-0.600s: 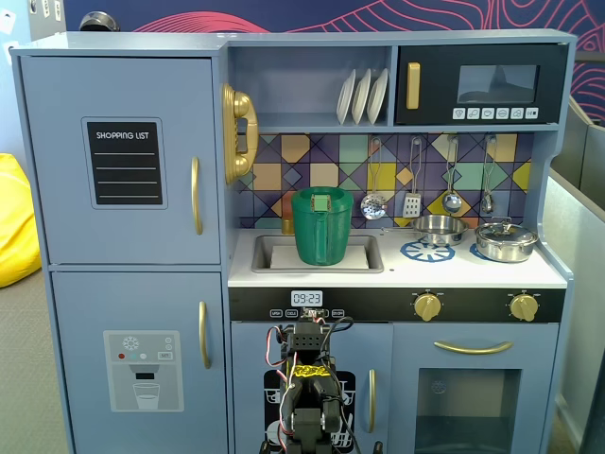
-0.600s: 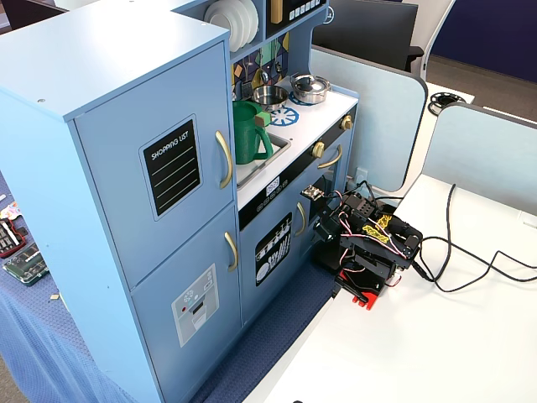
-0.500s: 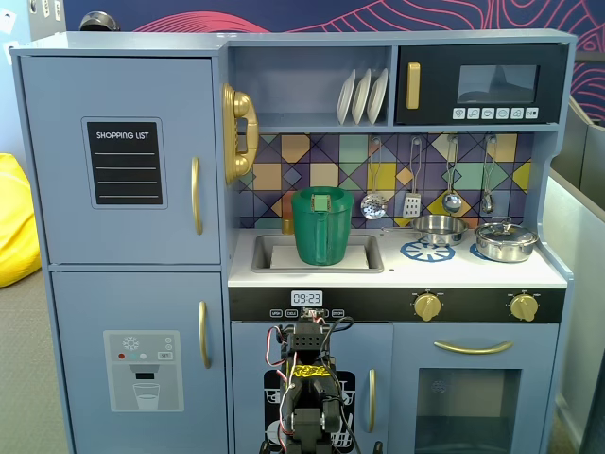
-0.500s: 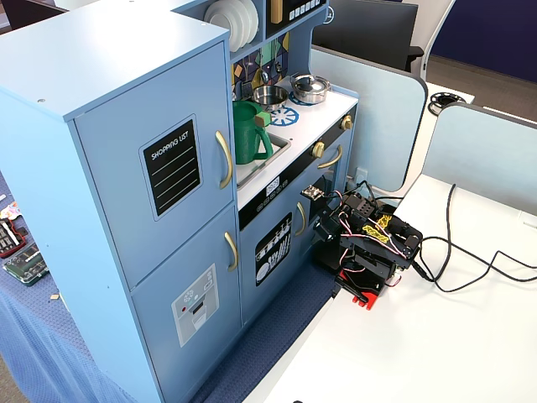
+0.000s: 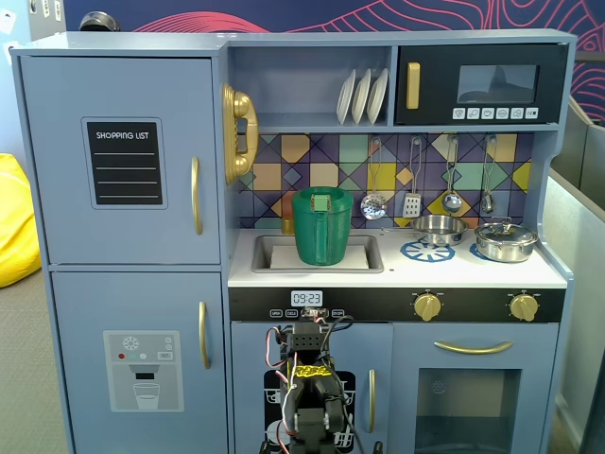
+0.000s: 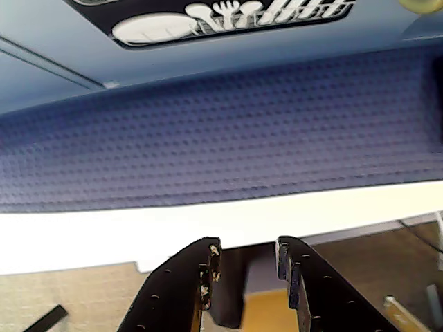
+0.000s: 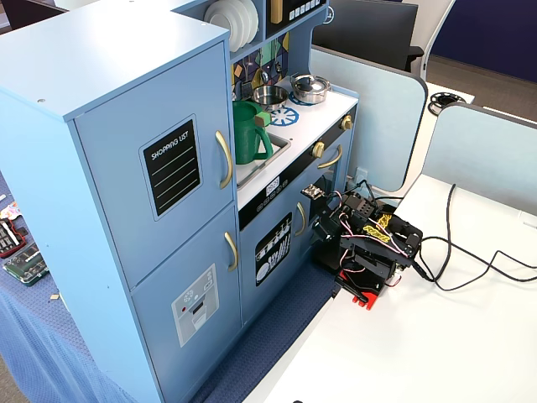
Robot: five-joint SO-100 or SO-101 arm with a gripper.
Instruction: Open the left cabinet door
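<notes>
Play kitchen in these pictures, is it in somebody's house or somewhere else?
Probably an office or lab, not a house. The toy kitchen stands by grey desk dividers, beside a white table with loose cables and a small robot arm.

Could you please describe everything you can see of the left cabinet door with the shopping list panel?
The left cabinet door is a tall pale blue-grey rectangle, seemingly painted wood, forming the upper left front of the toy kitchen. It carries a black "SHOPPING LIST" chalkboard panel with white lines and a vertical gold bar handle near its right edge. It is shut, flush with the frame, and nothing touches it.
</notes>
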